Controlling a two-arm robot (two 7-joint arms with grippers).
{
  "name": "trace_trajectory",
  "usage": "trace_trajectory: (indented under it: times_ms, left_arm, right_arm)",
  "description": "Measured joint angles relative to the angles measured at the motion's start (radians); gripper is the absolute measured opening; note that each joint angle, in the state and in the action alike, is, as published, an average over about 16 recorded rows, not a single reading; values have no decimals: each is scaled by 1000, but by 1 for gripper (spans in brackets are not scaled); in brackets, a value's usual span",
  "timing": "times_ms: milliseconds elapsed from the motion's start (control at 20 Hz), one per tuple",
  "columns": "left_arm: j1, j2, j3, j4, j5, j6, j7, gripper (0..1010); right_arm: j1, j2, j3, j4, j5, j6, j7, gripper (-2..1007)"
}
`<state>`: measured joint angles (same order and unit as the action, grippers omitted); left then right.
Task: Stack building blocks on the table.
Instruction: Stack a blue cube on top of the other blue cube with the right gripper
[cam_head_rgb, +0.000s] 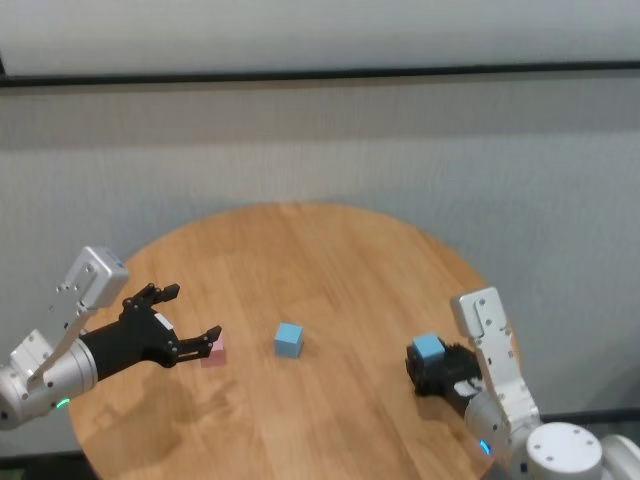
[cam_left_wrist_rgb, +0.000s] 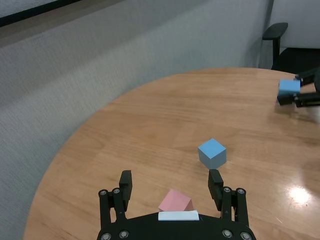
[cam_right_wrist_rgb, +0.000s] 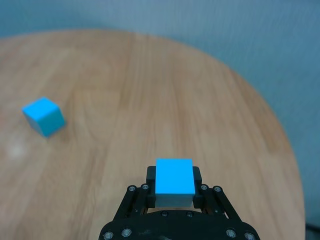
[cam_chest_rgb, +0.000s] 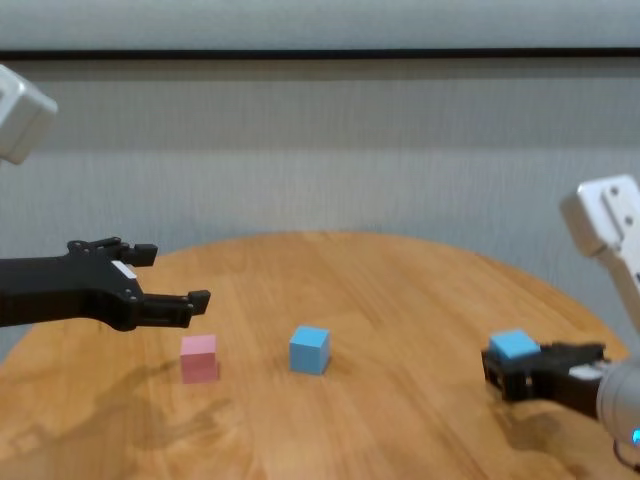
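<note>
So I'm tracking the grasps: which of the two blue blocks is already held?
The blue block near the table's right edge, clamped in the right gripper. The other blue block sits free mid-table.

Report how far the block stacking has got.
Done: nothing is stacked yet. The pink block and one blue block sit apart on the table. In hand: the right tool is shut on the second blue block near the table's right edge. The left tool hangs open over the pink block. Left: all the stacking.
</note>
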<state>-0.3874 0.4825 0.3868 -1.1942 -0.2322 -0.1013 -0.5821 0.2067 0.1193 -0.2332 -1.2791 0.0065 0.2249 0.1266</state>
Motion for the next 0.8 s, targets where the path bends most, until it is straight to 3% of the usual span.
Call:
trace_trajectory:
  times_ms: [250, 450, 600, 800]
  left_arm:
    - [0, 0, 0, 0, 0, 0, 0, 1000]
    - [0, 0, 0, 0, 0, 0, 0, 1000]
    - [0, 0, 0, 0, 0, 0, 0, 1000]
    - [0, 0, 0, 0, 0, 0, 0, 1000]
  right_arm:
    - [17, 15, -1, -21, 12, -48, 68, 370]
    - [48, 26, -12, -21, 36, -102, 144, 370]
    - [82, 27, -25, 1, 69, -151, 214, 370]
    - [137, 18, -47, 66, 122, -220, 301, 370]
